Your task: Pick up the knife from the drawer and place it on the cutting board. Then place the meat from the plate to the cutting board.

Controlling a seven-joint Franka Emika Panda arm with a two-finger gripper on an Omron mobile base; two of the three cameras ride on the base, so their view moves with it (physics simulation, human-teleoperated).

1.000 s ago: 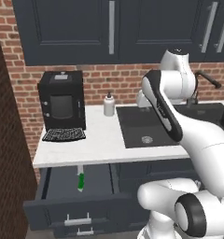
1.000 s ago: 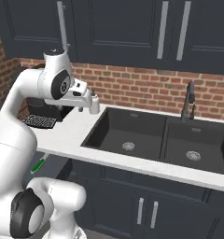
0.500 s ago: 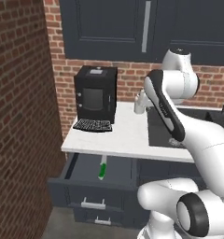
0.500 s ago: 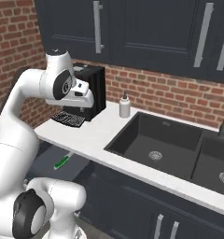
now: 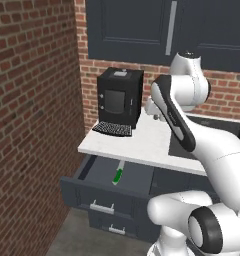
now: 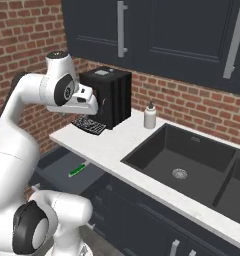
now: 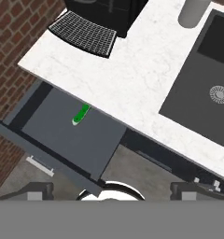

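Overhead, gripper (image 7: 112, 189) jaws apart; knife (image 7: 80, 114) apparently blade-under-counter in drawer (image 7: 67, 135); soap bottle (image 6: 150, 116) rightward.

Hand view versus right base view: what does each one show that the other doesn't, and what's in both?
Hand view's extra: the silver bar handle on the drawer front, seen from above.
Right base view's extra: the dark wall cabinets over the counter, the brick wall behind it, and the white arm.
Shared: the knife lying in the open drawer, the white counter, the coffee machine's drip grate and the dark sink.
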